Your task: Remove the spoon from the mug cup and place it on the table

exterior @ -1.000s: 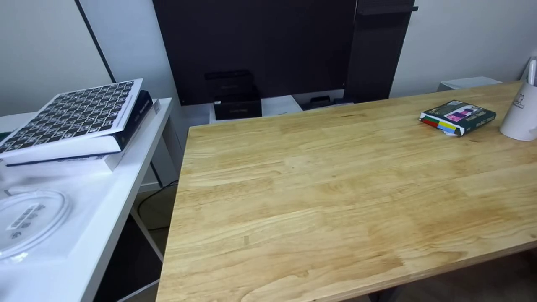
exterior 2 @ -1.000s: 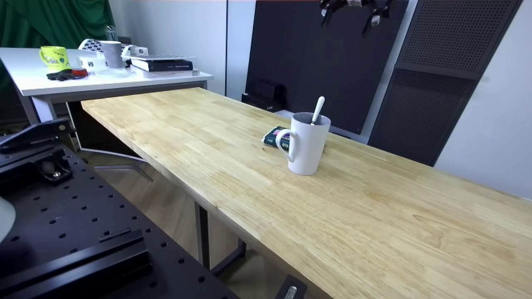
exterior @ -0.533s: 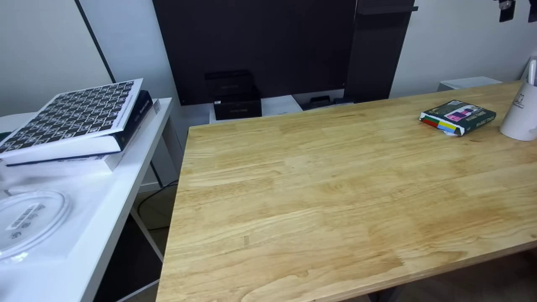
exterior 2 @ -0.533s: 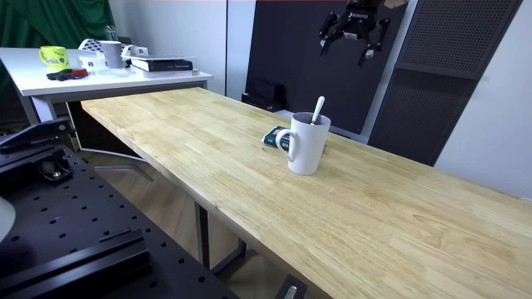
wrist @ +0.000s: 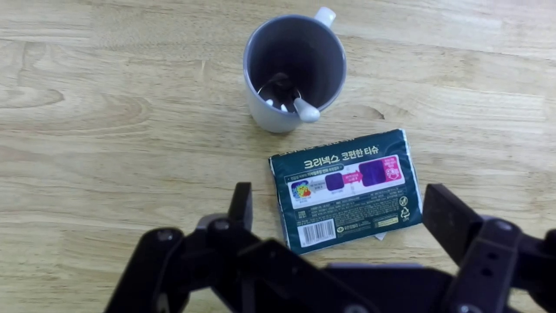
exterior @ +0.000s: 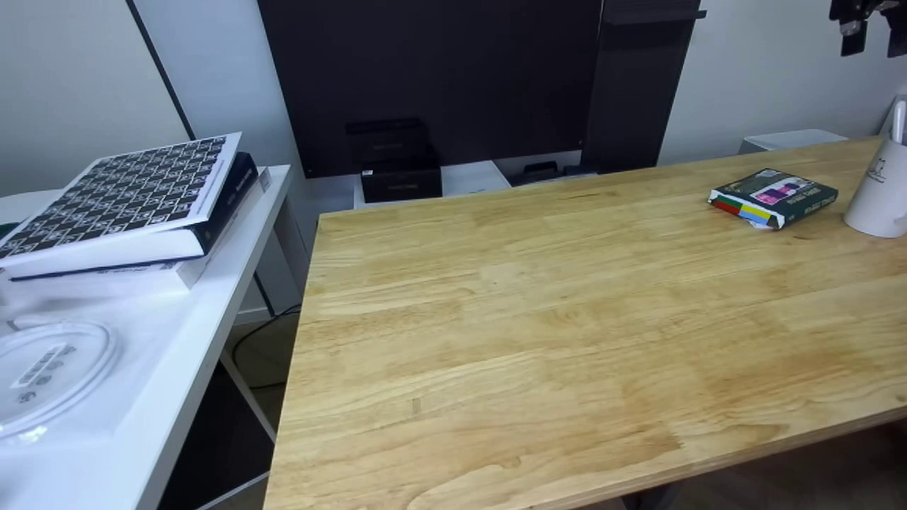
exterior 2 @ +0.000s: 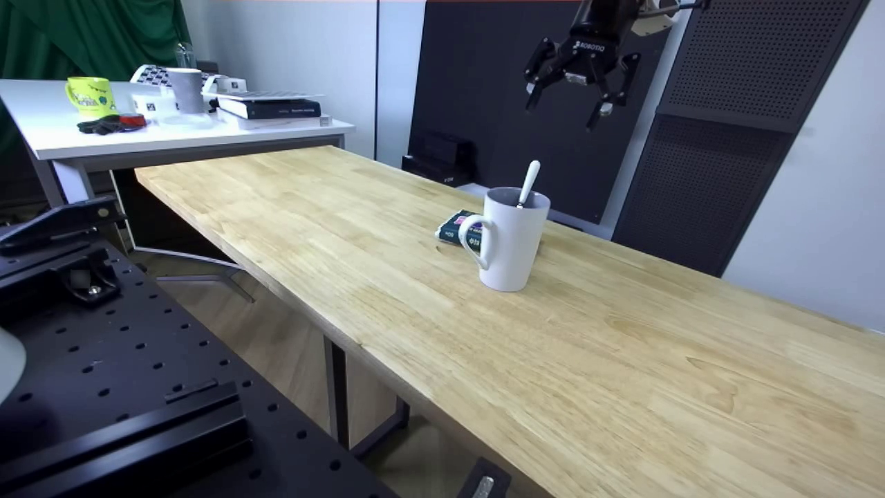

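The pincer (exterior 2: 563,112) is hovering above the table (exterior 2: 311,221), its two jaws released and standing well apart. In the wrist view the fingers (wrist: 450,219) are framing a green printed packet (wrist: 347,191), which is lying flat on the table below them. The white mug cup (exterior 2: 511,249) is standing upright on the table, lower than the fingers in both exterior views and farther ahead of them than the packet in the wrist view; its handle is pointing away from the pincer. The spoon (exterior 2: 528,183) is resting inside the mug cup, below the pincer and apart from it, its pale handle leaning out over the rim on the side nearer the fingers. Behind the pincer, in an exterior view, a dark panel (exterior 2: 477,83) is forming the backdrop. Well apart from the pincer, beyond one end of the table, a white desk (exterior 2: 38,117) is carrying stacked books (exterior 2: 269,108), a grey cup (exterior 2: 187,91) and a yellow mug (exterior 2: 93,97)
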You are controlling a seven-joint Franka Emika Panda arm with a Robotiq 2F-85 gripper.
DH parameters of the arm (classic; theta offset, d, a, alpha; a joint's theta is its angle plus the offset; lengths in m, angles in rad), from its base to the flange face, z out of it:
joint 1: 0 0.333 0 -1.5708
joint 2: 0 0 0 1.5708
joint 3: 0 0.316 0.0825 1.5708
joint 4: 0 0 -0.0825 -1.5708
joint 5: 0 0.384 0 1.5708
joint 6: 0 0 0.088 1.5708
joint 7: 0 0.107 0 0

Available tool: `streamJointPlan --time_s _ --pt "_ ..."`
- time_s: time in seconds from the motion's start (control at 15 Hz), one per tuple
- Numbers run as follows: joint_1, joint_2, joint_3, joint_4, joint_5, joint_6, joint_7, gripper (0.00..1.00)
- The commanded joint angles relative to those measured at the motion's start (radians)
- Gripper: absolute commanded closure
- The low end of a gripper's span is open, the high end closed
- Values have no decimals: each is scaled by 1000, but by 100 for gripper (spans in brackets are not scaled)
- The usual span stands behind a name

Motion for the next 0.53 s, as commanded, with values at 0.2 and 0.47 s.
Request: streamJointPlan --time_s 0.2,0.47 --pt "-15 1 8 -22 -5 -3 -5 0" --pt "-16 -2 8 -28 -4 -3 -8 0"
